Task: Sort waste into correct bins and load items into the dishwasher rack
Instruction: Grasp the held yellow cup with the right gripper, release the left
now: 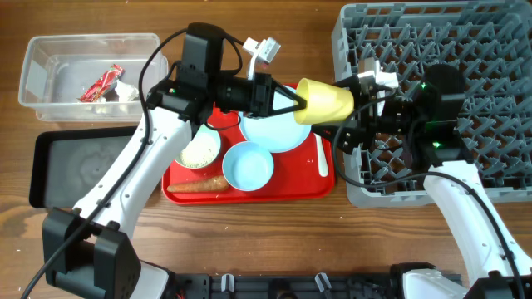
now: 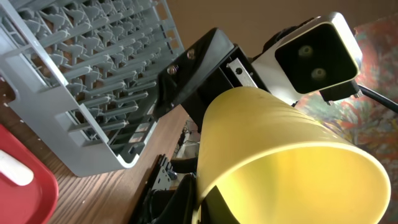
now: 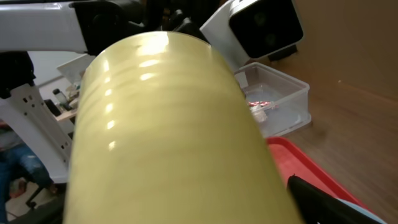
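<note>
The small yellow cup (image 1: 326, 100) hangs on its side in the air between the red serving tray and the dishwasher rack (image 1: 499, 50). My left gripper (image 1: 293, 101) is shut on the cup's rim, one finger (image 2: 214, 199) inside the mouth. My right gripper (image 1: 353, 112) is open around the cup's base (image 3: 168, 137), and a gap shows beside its finger (image 3: 323, 199). On the red tray lie the pale blue plate (image 1: 274, 129), the small blue bowl (image 1: 248, 166), the pale green bowl (image 1: 199, 151), the carrot piece (image 1: 198, 185) and the white spoon (image 1: 322, 156).
The clear tub (image 1: 37, 75) at the back left holds the red-and-white wrapper (image 1: 101, 83) and a white scrap (image 1: 125, 91). The black tray (image 1: 75, 166) lies in front of it. The red serving tray (image 1: 249, 193) sits mid-table, left of the rack's near corner (image 2: 81, 81).
</note>
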You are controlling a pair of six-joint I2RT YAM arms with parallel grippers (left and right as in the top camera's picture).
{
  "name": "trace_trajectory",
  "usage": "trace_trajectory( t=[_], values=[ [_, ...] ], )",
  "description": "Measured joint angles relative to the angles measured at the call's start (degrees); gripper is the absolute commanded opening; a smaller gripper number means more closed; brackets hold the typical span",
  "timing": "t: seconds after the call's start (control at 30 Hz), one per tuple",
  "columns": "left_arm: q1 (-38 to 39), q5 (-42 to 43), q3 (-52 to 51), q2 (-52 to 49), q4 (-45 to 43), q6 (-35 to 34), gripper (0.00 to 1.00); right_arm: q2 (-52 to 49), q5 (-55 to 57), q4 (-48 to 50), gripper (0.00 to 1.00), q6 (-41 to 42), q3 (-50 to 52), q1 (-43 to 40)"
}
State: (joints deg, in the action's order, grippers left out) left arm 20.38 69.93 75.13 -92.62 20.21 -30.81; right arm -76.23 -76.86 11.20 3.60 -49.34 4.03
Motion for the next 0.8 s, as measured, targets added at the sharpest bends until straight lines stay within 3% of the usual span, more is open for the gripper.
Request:
trace_trajectory(
  t=[0.17,0.23,0.3,0.53,0.6,0.67,0.8],
  values=[
    [0.20,0.02,0.00,0.00,-0.11,0.02,0.04,0.00,0.00,3.52,0.94,0.00,0.00,0.00],
    [0.20,0.02,0.00,0.00,-0.11,0.02,0.04,0.00,-0.02,4.33,0.88,0.02,0.00,0.00],
    [0.20,-0.04,0.00,0.00,-0.11,0.02,0.04,0.00,-0.20,4.72,0.71,-0.07,0.00,0.04],
    [-0.07,0.02,0.00,-0.02,-0.31,-0.11,0.07,0.00,-1.07,4.70,0.61,0.02,0.00,0.15],
    [-0.07,0.02,0.00,-0.02,-0.33,-0.15,0.06,0.00,-1.09,4.70,0.62,-0.02,0.00,0.15],
    [-0.09,0.00,0.00,-0.02,-0.33,-0.17,0.04,0.00,-1.09,4.70,0.84,0.09,0.02,0.15],
    [-0.07,-0.70,0.04,-0.07,-0.02,-0.13,0.04,-0.02,-0.42,5.49,0.86,0.00,0.00,-0.02]
  ],
)
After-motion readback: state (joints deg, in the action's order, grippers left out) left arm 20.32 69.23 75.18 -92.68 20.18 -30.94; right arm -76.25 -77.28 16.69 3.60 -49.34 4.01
